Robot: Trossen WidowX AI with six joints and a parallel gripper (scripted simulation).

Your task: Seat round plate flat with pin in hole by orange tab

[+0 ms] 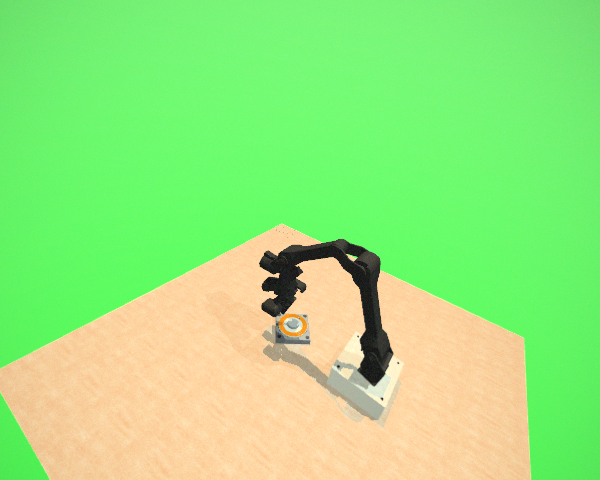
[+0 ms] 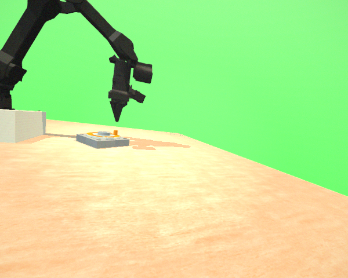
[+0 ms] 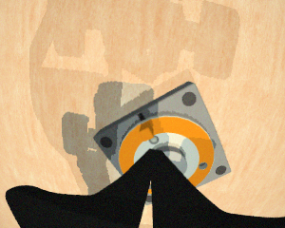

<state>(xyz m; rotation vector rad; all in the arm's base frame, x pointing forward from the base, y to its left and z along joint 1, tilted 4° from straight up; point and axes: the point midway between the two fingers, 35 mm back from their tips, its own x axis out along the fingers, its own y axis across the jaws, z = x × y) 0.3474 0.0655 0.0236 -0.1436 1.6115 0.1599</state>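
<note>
The plate (image 2: 103, 135) lies on the grey base (image 2: 102, 140), ringed around the post (image 2: 102, 132) — its orange tab (image 2: 115, 132) stands up at the far right edge in the exterior view. The gripper (image 2: 116, 119) hangs above it, clear of the tab, clenched to a point with nothing in it. Base and arm pedestal (image 2: 15, 124) sit near each other on the table (image 2: 174, 209).

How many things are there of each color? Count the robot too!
Black: 1, the robot arm with its shut gripper
Orange: 1, the round plate
Grey: 1, the square base
White: 1, the robot's block
Total: 4
</note>
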